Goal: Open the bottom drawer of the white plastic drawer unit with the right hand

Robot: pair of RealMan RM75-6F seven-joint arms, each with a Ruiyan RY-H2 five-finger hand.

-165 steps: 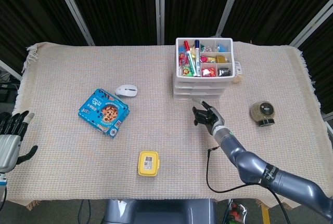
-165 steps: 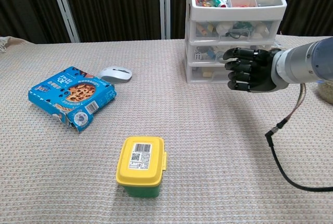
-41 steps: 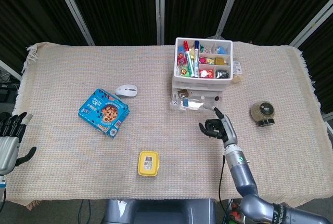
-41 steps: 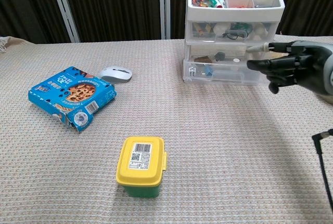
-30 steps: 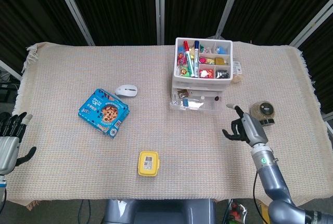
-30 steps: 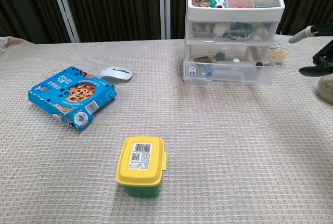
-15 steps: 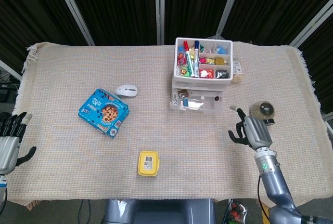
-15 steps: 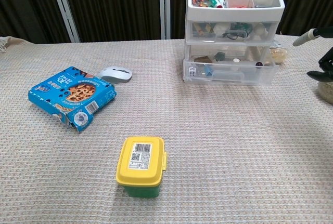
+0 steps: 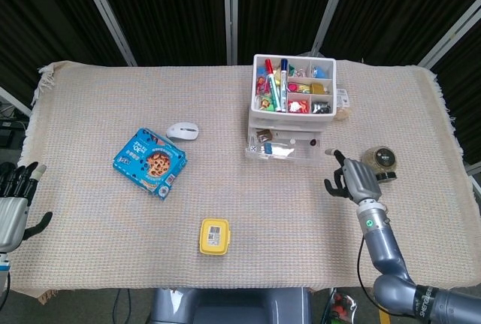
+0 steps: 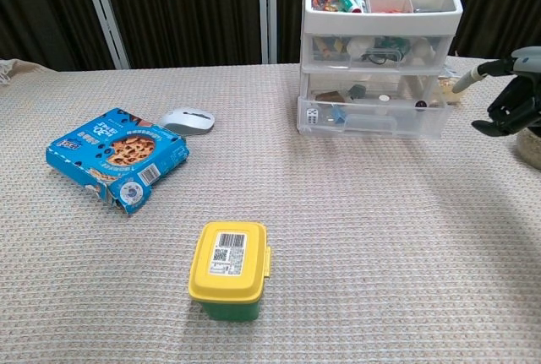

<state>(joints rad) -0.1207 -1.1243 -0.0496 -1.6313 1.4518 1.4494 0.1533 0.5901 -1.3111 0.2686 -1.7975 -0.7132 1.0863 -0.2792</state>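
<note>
Bottom drawer pulled out, right hand clear

White plastic drawer unit (image 9: 291,117) sits at twelve o'clock, its clear bottom drawer (image 10: 370,116) out; the black right hand (image 9: 355,182), empty with fingers loosely curled, could knock it askew.

I work in a lab: black curtains (image 9: 173,8) on metal frames behind a cloth-covered table (image 9: 90,98).

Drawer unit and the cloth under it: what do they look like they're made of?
The drawer unit looks like plastic: a glossy white frame with clear drawer fronts, since the small items inside show through. The bottom drawer sticks out past the ones above. The table cover looks like coarse woven fabric, beige and matte, with a visible weave and a fringed edge in the head view.
</note>
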